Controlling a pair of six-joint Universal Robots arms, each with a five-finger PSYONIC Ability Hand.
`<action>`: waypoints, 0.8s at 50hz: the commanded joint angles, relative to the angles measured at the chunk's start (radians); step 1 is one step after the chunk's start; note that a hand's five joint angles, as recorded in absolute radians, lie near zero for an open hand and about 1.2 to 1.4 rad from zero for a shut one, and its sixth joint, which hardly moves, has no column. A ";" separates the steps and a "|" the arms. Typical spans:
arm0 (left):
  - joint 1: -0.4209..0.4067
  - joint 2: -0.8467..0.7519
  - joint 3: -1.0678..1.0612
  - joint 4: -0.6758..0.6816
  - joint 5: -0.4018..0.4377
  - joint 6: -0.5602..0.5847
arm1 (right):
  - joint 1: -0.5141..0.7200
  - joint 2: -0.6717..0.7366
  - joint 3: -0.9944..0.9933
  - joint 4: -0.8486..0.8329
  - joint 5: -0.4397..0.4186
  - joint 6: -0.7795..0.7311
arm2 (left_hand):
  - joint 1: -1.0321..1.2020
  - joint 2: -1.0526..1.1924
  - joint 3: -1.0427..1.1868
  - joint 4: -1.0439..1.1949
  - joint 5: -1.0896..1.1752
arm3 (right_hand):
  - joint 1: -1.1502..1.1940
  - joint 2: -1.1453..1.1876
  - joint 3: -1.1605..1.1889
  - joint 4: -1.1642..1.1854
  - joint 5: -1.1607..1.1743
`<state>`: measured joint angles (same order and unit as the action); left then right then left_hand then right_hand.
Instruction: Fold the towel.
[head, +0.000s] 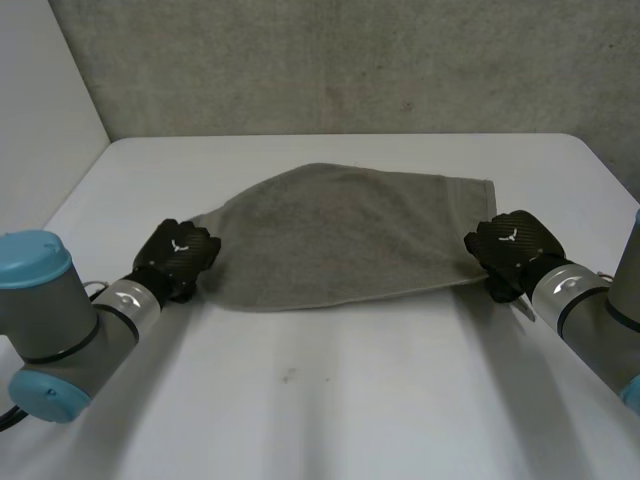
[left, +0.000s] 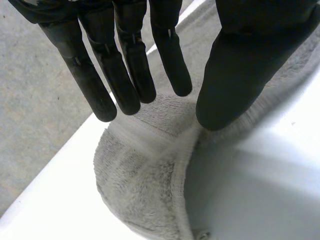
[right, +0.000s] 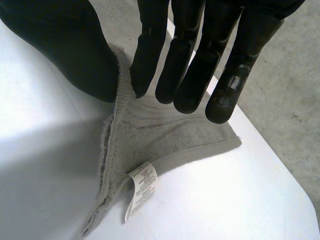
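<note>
A grey towel (head: 350, 235) lies folded across the middle of the white table (head: 340, 400), its far right corner squared and its left end rounded. My left hand (head: 178, 257) is at the towel's left end. In the left wrist view its fingers (left: 130, 75) are straight and stand apart from the thumb, and the towel's rounded end (left: 145, 200) lies loose below them. My right hand (head: 512, 247) is at the towel's right edge. There the thumb and a fingertip (right: 145, 65) pinch the towel's hem (right: 150, 130), lifting it a little off the table.
A white care label (right: 141, 190) hangs from the towel's hem below my right hand. The table's right edge runs well clear of that hand, with grey floor (right: 295, 100) past it. A grey wall (head: 350, 60) stands behind the table's far edge.
</note>
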<state>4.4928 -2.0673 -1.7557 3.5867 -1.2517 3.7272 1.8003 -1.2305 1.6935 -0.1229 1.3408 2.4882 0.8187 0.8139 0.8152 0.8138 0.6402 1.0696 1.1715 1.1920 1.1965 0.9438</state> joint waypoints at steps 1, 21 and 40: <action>0.006 -0.045 0.013 0.004 -0.002 0.000 | -0.013 0.002 0.005 0.000 0.000 0.014 | -0.124 -0.119 -0.120 -0.119 -0.120 | 0.327 0.225 0.204 0.200 0.278; 0.049 -0.051 -0.001 0.006 -0.005 0.008 | -0.072 -0.026 -0.003 0.000 0.012 0.083 | -0.124 -0.119 -0.120 -0.119 -0.120 | 0.327 0.225 0.204 0.200 0.278; 0.051 -0.050 -0.011 -0.054 -0.003 0.007 | -0.068 -0.011 -0.006 -0.001 0.012 0.087 | -0.226 -0.222 -0.223 -0.221 -0.222 | 0.327 0.225 0.204 0.200 0.278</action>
<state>4.5422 -2.1186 -1.7651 3.5745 -1.2546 3.7347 1.7314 -1.2507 1.6901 -0.1242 1.3527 2.5770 0.5689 0.5682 0.5696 0.5685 0.3933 1.0696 1.1715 1.1920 1.1965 0.9438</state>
